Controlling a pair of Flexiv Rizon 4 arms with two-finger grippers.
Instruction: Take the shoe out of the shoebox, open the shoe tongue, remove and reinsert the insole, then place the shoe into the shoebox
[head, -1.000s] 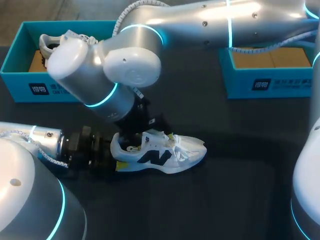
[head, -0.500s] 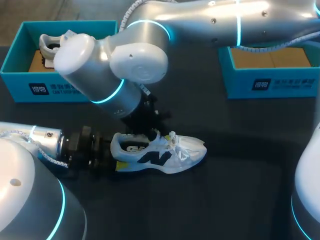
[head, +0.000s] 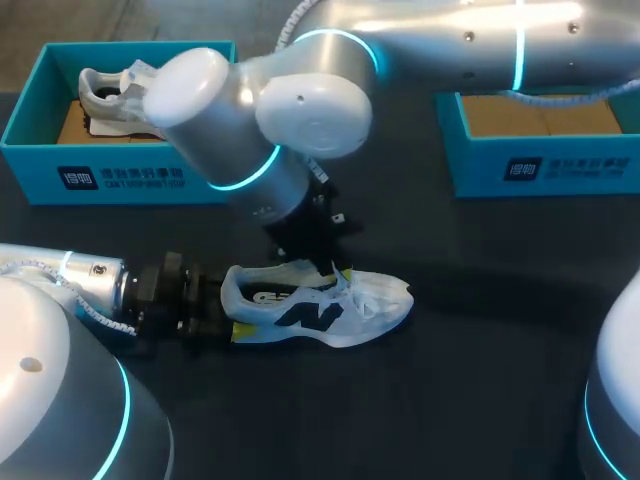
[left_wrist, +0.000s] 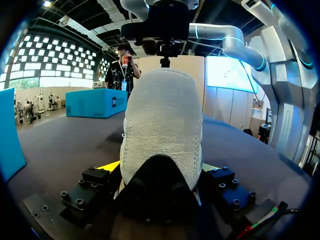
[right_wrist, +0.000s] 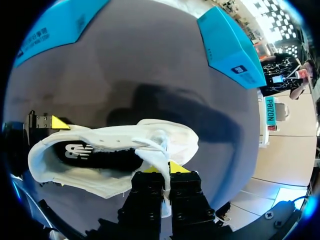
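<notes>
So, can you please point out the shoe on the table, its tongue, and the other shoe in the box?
shoe on the table (head: 330, 316): head view, its side panel.
tongue (right_wrist: 161, 152): right wrist view, the white strip pulled up beside the laces.
other shoe (head: 100, 93): head view, its heel part.

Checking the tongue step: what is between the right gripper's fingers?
The white tongue of the shoe, pinched from both sides by the right gripper. This shows in the right wrist view.
</notes>
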